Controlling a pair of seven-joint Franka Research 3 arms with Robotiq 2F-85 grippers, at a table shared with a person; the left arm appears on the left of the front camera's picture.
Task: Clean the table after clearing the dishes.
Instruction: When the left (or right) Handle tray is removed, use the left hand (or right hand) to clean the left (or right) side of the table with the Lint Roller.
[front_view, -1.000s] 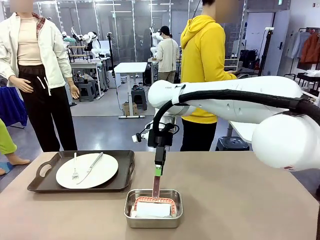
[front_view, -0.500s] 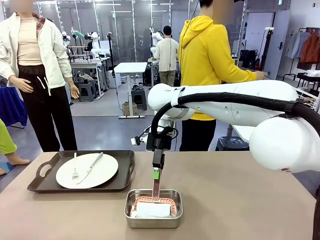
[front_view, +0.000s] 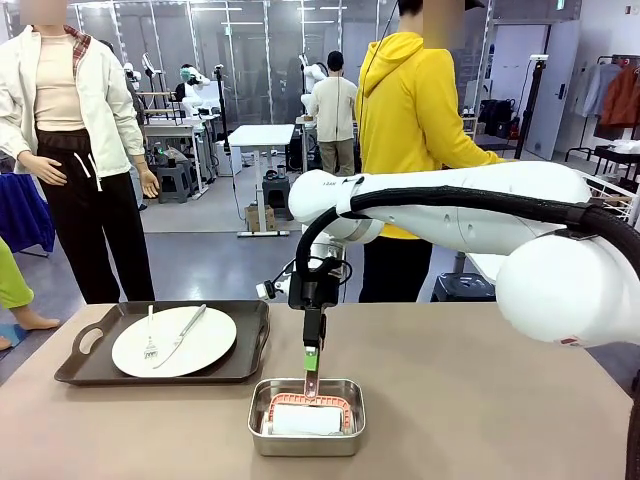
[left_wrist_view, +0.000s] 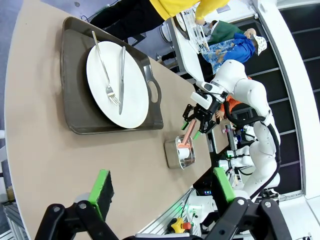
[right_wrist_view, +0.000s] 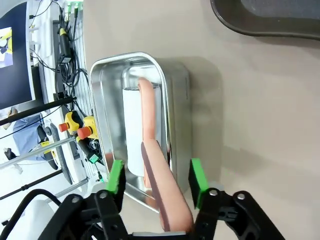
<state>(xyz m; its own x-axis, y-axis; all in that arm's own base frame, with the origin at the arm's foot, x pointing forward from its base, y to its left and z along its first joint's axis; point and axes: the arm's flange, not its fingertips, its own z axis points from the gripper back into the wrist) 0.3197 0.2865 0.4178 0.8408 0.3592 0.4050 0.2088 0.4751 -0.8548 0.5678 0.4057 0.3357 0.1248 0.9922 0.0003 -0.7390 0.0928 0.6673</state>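
The dishes here are one white plate (front_view: 190, 345) with a fork and knife on a dark handled tray (front_view: 85, 368), at the table's (front_view: 480, 400) far left; the left wrist view has the same plate (left_wrist_view: 125, 95) and tray (left_wrist_view: 75, 100). My right gripper (front_view: 312, 352) hangs over a steel pan (front_view: 306, 440) holding a pink-handled tool (front_view: 311, 380) with a white roll. In the right wrist view its fingers (right_wrist_view: 116, 176) stand apart on either side of the pink handle (right_wrist_view: 156, 165), open. My left gripper (left_wrist_view: 161, 187) is open, high above the table, holding nothing.
A person in a yellow hoodie (front_view: 410, 120) stands at the far edge, turned away toward a white table (front_view: 490, 262) on the right. The right arm (front_view: 470, 215) spans the table's right half. Bare tabletop lies right of the pan.
My right gripper has shifted slightly left and sunk lower along the pink handle toward the pan. The person in yellow has drawn an arm back. The plate and tray have not moved.
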